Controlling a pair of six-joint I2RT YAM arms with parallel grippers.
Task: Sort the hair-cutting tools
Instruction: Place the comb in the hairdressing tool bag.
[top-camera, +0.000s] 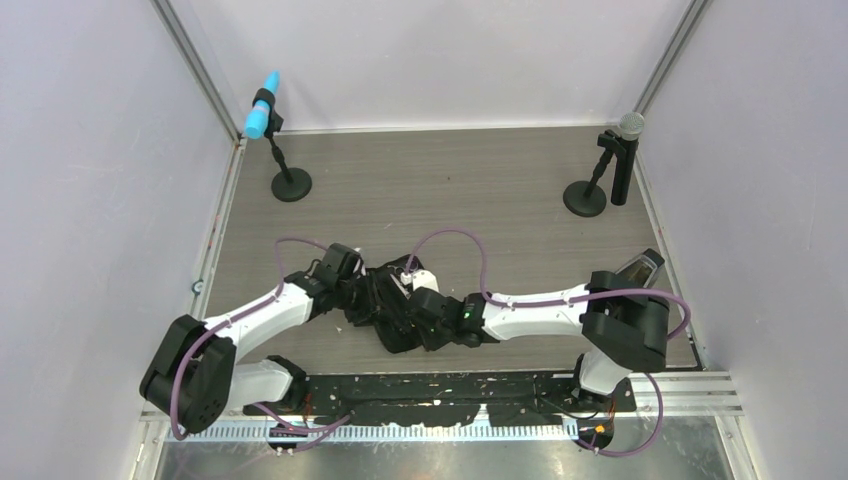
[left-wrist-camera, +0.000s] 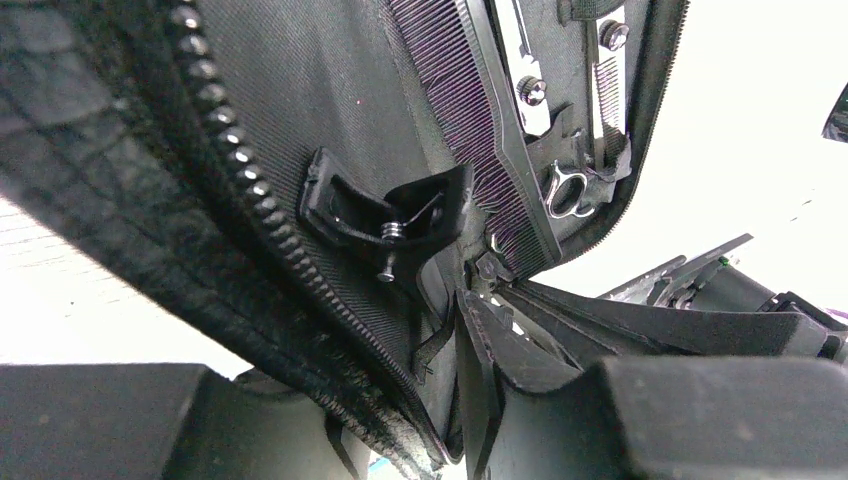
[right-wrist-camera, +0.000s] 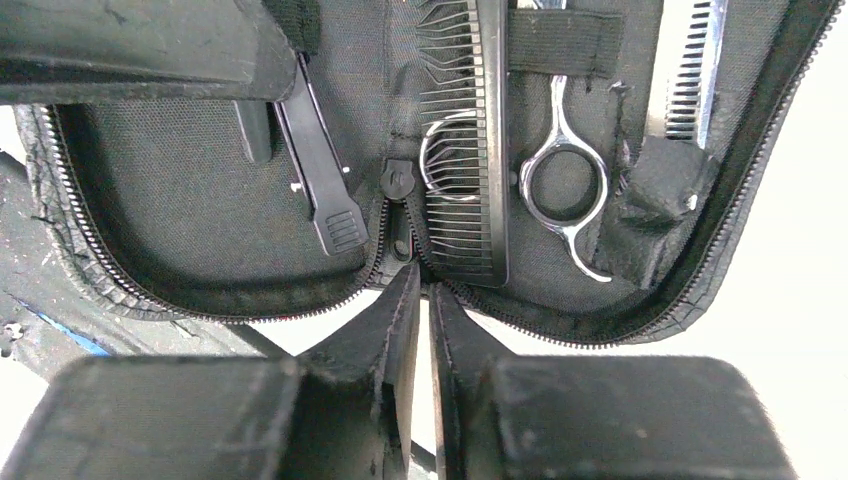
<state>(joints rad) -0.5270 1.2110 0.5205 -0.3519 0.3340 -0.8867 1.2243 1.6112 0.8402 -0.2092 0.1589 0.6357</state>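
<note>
Hair-cutting tools (right-wrist-camera: 480, 150) sit inside the open case (right-wrist-camera: 150, 190). From the left they are a clip (right-wrist-camera: 315, 170), comb (right-wrist-camera: 470, 190), scissors (right-wrist-camera: 563, 180) and toothed scissors (right-wrist-camera: 692, 80). The left claw (left-wrist-camera: 463, 298) is part open around the case's zip flap. The right claw (right-wrist-camera: 420, 285) is narrowed to a slit at the zip edge; I cannot tell whether it pinches anything.

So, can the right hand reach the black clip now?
Probably not at once: the right hand looks shut on the rim of the case, though the clip lies mostly bare just ahead.
</note>
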